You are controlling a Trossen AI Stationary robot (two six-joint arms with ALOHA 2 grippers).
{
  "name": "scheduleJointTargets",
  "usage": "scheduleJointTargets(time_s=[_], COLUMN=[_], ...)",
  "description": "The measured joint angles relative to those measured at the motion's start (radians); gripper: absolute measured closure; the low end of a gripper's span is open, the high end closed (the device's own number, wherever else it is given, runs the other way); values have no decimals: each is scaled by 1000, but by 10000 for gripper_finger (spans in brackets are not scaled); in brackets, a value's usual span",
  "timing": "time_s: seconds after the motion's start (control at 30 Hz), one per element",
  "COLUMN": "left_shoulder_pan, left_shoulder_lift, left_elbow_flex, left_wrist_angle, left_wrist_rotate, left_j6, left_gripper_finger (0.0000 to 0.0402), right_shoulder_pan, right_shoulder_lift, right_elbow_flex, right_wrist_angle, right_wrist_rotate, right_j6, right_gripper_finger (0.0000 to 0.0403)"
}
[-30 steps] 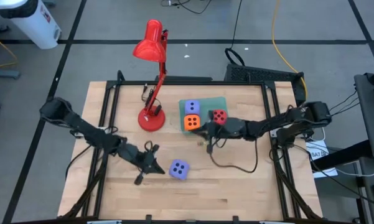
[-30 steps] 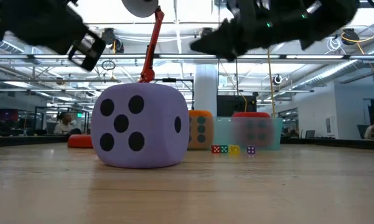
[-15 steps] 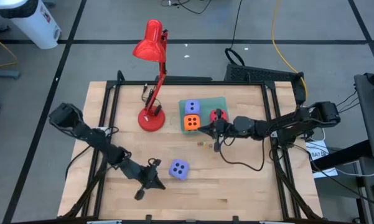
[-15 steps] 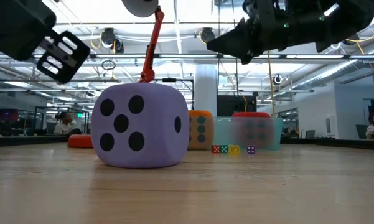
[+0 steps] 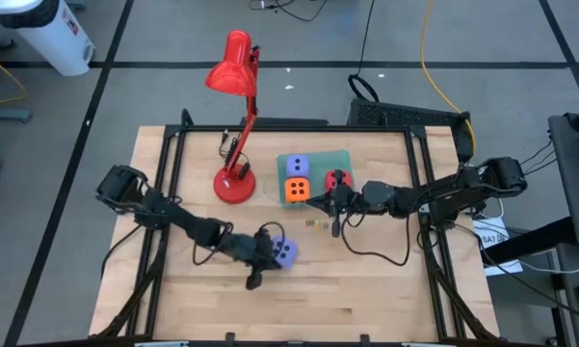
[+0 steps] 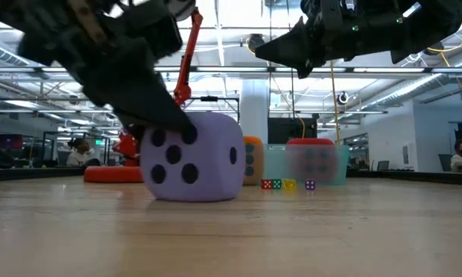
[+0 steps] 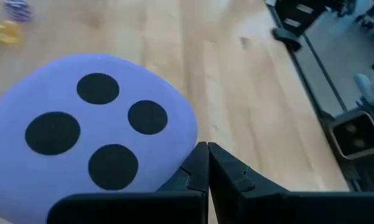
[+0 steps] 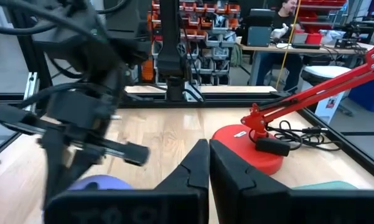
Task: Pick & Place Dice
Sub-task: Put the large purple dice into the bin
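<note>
A red lamp (image 5: pixel 236 116) stands on the far part of the wooden table (image 5: pixel 366 289). Its round base (image 5: pixel 235 184) is the thing to find everything else from.

Just to the right of the lamp base lies a green mat (image 5: pixel 318 159). On the mat sits a purple dice (image 5: pixel 298 167). An orange dice (image 5: pixel 296 190) is right next to it, on the near side. A red dice (image 5: pixel 339 180) sits to the right of the orange one.

The other purple dice (image 5: pixel 283 254) is on bare wood, nearer the front of the table than the lamp base and a bit to the right. It shows four dark dots (image 7: pixel 98 88) on one side.

The left gripper (image 5: pixel 262 262) is down low at this purple dice and touches its side. Its two fingers (image 7: pixel 196 168) are pressed together. They hold nothing.

The right gripper (image 5: pixel 333 214) hangs in the air close to the red dice, right of the lamp base. Its fingers (image 8: pixel 196 163) are pressed together too, with nothing between them.

Some tiny coloured dice (image 5: pixel 315 225) lie on the wood near the right gripper.
</note>
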Motion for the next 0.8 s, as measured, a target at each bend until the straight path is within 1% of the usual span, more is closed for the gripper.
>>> scheduleJointTargets(time_s=[0.37,0.53,0.6,0.73,0.8], left_shoulder_pan=[161,199,202,190,176], left_shoulder_lift=[0,0,-1,-54,-103], left_elbow_flex=[0,0,0,0,0], left_wrist_angle=[-1,-2,-7,-29,-73], left_wrist_rotate=[4,8,60,233,262], left_j6=[78,98,121,204,237], left_gripper_finger=[396,396,396,396,396], right_shoulder_pan=[6,7,7,7,7], right_shoulder_lift=[0,0,0,0,0], right_elbow_flex=[0,0,0,0,0], right_wrist_angle=[-4,1,-4,-11,-11], right_wrist_rotate=[-1,3,3,4,4], right_j6=[5,13,15,37,53], right_gripper_finger=[399,399,399,399,399])
